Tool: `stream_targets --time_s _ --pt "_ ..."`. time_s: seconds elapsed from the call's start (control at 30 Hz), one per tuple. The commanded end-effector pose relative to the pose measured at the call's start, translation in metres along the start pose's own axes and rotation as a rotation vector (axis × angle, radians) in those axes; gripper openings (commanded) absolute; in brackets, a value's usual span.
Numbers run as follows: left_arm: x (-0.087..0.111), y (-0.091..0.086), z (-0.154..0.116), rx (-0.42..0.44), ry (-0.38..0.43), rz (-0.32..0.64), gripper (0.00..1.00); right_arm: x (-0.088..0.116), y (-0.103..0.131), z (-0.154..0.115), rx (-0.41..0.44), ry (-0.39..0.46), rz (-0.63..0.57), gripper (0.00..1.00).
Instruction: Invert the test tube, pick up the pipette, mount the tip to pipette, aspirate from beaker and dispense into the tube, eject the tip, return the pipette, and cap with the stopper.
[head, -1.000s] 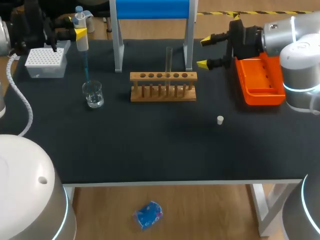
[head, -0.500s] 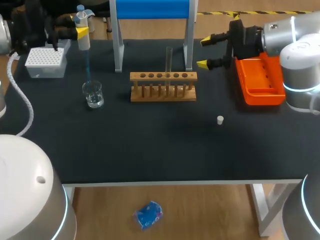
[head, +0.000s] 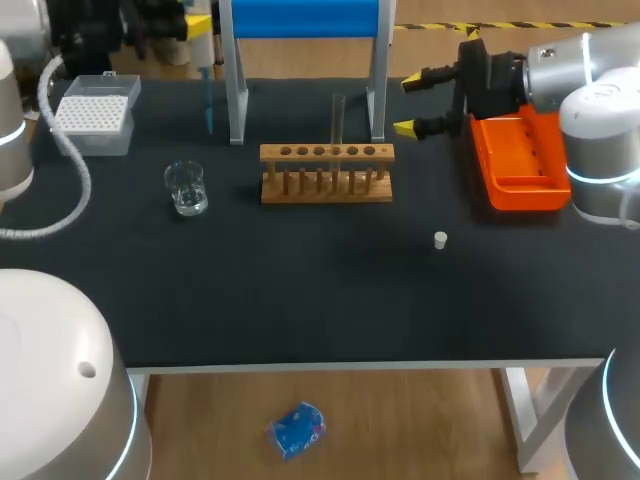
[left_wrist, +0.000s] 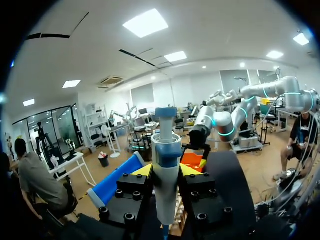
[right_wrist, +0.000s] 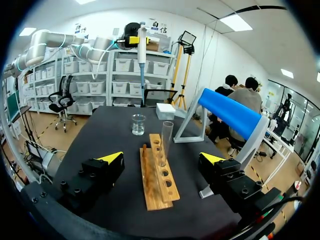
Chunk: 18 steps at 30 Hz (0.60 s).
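At the far left side of the table (head: 300, 300), a white tip box (head: 92, 115) lies beside the left gripper (head: 197, 25), a little nearer to the front edge. This gripper is closed on the pipette (head: 205, 55). In the left wrist view its two yellow-tipped fingers (left_wrist: 142, 170) press the pipette (left_wrist: 166, 165) from both sides, and the pipette stands upright between them. The blue tip (head: 208, 100) hangs straight down under the gripper, above the table and touching nothing. The beaker (head: 186, 188) stands on the table apart from this gripper, towards the front edge and not under the tip. Just beside the gripper, on its inner side, is one leg of the blue stand (head: 300, 18).

In the middle is the wooden rack (head: 327, 172). The test tube (head: 338, 118) stands upright in one of its middle holes. In the right wrist view the tube (right_wrist: 166, 137) is ahead of the right gripper (right_wrist: 162, 158), in line with the gap between its fingers and not touching them.

The small white stopper (head: 440, 239) lies on the table, apart from both grippers. The right gripper (head: 410, 102) has its fingers wide apart and holds nothing. The orange tray (head: 520, 165) lies just behind it, under the arm.
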<state>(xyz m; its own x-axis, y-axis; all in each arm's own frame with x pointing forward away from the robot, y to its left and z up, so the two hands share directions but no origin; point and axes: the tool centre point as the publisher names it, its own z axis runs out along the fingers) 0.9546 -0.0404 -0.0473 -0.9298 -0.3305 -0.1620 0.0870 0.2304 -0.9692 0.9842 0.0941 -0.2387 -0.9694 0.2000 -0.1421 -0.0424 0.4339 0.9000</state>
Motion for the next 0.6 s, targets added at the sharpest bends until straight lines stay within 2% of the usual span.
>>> stream_targets --time_s 0.03,0.23,0.6 --pt "-0.012 -0.013 0.027 -0.020 0.032 -0.009 0.00 0.000 0.000 0.000 0.000 0.000 0.000 1.00" --pt "-0.012 -0.025 0.052 -0.007 0.069 -0.023 0.00 0.000 0.000 0.000 0.000 0.000 0.000 1.00" --pt "-0.012 -0.025 0.052 -0.007 0.069 -0.023 0.00 0.000 0.000 0.000 0.000 0.000 0.000 1.00"
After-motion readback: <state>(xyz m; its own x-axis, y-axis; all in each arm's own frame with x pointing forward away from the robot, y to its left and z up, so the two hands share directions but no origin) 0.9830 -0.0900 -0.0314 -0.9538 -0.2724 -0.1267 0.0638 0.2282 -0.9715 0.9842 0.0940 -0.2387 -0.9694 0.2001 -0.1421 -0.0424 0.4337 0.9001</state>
